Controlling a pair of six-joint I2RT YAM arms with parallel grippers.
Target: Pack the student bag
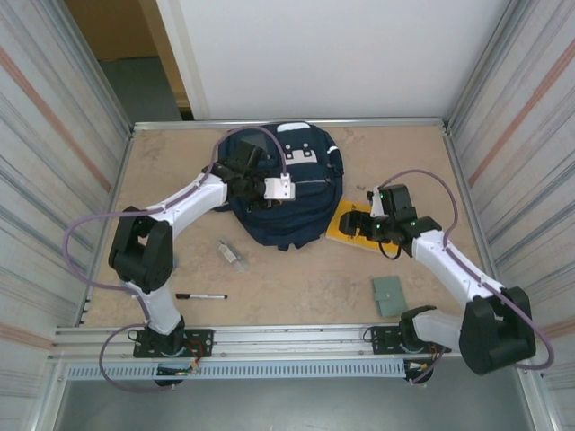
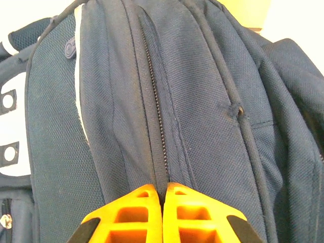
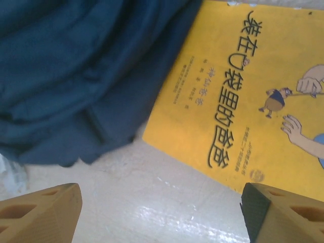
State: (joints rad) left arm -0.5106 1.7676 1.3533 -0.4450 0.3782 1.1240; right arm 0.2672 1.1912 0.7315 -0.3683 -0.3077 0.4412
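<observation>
Left gripper [image 2: 162, 191], jaws together, is pressing the zip of the student bag [image 2: 202, 101], likely to open it; right gripper [image 3: 161, 197], jaws wide, is hovering over the yellow book [image 3: 238, 101] at the bag's four o'clock.

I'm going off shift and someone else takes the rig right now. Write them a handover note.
Left claw: shut, tips on the closed zipper of the student bag.
Right claw: open, empty, over the table by the edge of the yellow book, beside the bag.
Done: nothing seen packed.
To do: open the bag; load book, green pouch, marker, small clear item, all lying on the table.
</observation>
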